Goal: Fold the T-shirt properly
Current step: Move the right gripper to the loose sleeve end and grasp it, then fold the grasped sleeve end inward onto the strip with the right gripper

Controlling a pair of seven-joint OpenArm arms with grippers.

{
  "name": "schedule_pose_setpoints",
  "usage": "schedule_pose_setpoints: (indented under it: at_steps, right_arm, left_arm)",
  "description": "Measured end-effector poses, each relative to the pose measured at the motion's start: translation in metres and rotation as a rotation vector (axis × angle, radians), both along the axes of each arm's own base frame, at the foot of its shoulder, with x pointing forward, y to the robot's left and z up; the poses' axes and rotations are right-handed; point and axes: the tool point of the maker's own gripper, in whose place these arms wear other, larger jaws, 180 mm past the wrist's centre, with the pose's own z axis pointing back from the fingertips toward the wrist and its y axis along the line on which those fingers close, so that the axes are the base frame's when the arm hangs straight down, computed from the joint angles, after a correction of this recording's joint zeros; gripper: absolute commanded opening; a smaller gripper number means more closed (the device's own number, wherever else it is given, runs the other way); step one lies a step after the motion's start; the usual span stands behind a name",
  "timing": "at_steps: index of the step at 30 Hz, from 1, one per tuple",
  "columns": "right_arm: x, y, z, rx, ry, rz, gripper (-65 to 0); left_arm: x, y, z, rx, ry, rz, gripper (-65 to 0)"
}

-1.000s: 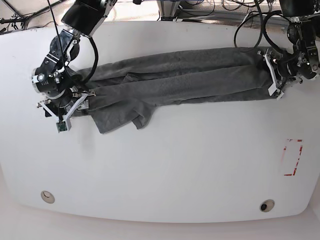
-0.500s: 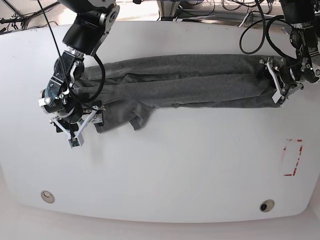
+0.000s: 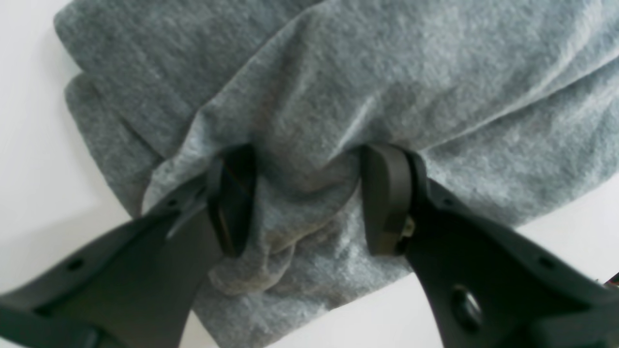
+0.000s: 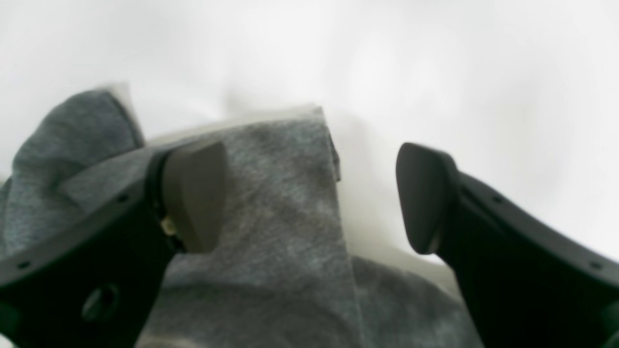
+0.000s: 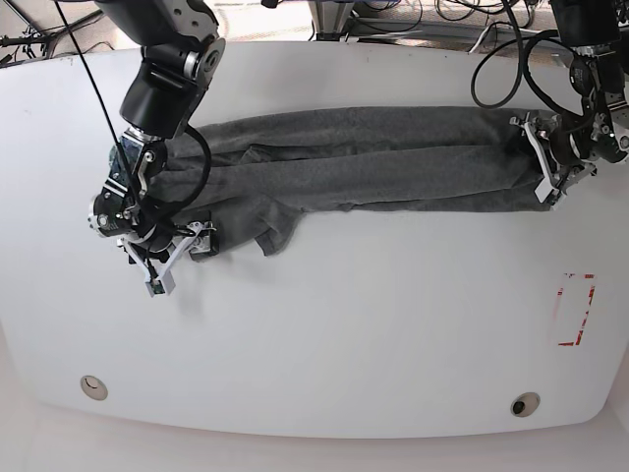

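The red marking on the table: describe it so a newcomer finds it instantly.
Start at the white table and go to the base view's right side, below the end of the grey T-shirt. There, a small red rectangular outline sits flat on the surface, the only red mark.

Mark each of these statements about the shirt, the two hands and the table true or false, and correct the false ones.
1. The T-shirt lies stretched in a long band across the table. True.
2. The left hand has grey cloth bunched between its fingers. True.
3. The right hand is clamped shut on a sleeve. False: its jaws stand apart, one finger over the cloth, the other over bare table.
4. The shirt carries a large printed logo. False: it is plain grey in every view.
5. A red rectangle mark sits on the table, apart from the shirt. True.
6. The shirt hangs over the table's edge. False: it lies wholly on the tabletop.
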Motion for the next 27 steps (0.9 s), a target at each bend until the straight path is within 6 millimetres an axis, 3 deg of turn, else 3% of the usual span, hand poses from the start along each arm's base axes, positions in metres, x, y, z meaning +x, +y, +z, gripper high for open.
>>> schedule_pose_setpoints:
  at_steps: [12, 15, 18, 24, 27]
  right_arm:
    - [-0.001, 0.010, -0.010, 0.038, 0.011, 0.006, -13.6]
    - [-0.001, 0.013, -0.012, 0.056, 0.006, 0.005, -17.8]
    - [-0.002, 0.013, -0.012, 0.051, 0.014, 0.008, -27.4]
    - [-0.003, 0.020, -0.014, 0.064, 0.018, 0.011, -56.9]
    - [-0.004, 0.024, -0.015, 0.068, 0.022, 0.016, -65.0]
  left_arm:
    - [0.000, -0.001, 0.000, -0.004, -0.001, 0.000, -32.8]
    - [0.000, -0.001, 0.000, -0.005, -0.003, 0.001, -32.9]
    - [0.000, -0.001, 0.000, -0.004, -0.002, 0.001, -32.9]
    - [0.005, 0.001, 0.002, 0.001, -0.006, 0.002, -32.9]
    - [0.007, 0.001, 0.002, 0.005, -0.007, 0.003, -32.9]
